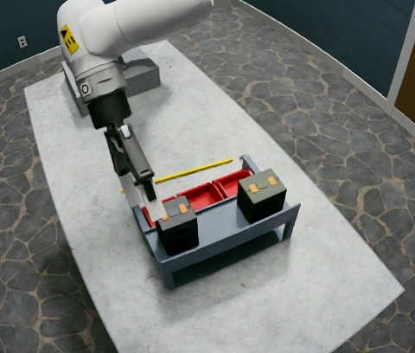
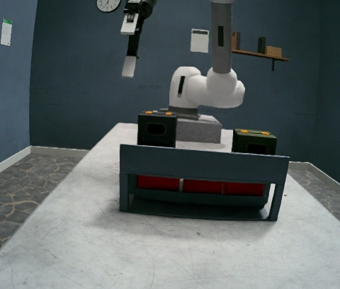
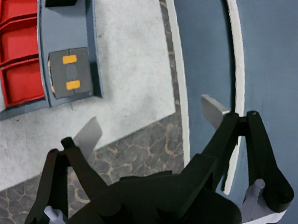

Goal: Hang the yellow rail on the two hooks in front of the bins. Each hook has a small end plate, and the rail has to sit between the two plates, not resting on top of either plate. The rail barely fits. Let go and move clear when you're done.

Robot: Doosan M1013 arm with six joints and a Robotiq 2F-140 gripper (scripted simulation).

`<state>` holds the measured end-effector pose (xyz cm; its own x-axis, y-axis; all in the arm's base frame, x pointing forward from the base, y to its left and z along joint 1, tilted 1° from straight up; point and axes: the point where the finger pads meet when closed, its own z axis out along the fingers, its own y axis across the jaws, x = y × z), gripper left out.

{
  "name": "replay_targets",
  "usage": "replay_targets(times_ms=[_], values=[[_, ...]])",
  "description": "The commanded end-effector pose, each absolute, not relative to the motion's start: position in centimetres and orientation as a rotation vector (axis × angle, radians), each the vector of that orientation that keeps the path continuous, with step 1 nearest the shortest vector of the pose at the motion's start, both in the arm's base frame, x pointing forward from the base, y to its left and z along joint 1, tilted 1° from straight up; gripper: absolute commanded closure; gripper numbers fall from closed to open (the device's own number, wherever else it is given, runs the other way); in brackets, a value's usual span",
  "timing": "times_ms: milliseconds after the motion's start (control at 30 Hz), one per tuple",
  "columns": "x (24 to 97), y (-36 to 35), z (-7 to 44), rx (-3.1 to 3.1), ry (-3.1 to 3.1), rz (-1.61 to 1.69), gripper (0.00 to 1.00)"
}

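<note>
The gripper (image 1: 143,196) hangs high above the left end of the shelf (image 1: 227,225), fingers spread wide and holding nothing. The rail (image 1: 193,170) lies on the table (image 1: 80,173) just behind the shelf's red bins (image 1: 201,195).

Yellow rail (image 1: 194,171) left end behind gripper (image 1: 145,196)

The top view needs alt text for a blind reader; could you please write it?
A white robot arm holds its open, empty pincer high above a grey-blue rack with red bins and two dark boxes; a yellow rail runs just behind the bins.
</note>
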<state>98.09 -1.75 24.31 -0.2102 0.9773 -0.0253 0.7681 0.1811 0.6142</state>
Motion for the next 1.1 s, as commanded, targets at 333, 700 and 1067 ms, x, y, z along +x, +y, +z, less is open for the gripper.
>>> replay_targets(times_ms=[333,700,1067], values=[[95.3,-0.8,24.8,1.861,1.979,0.697,0.0],[93.0,-0.2,25.1,2.037,1.904,0.693,0.0],[92.4,0.0,25.2,2.081,1.883,0.69,0.0]])
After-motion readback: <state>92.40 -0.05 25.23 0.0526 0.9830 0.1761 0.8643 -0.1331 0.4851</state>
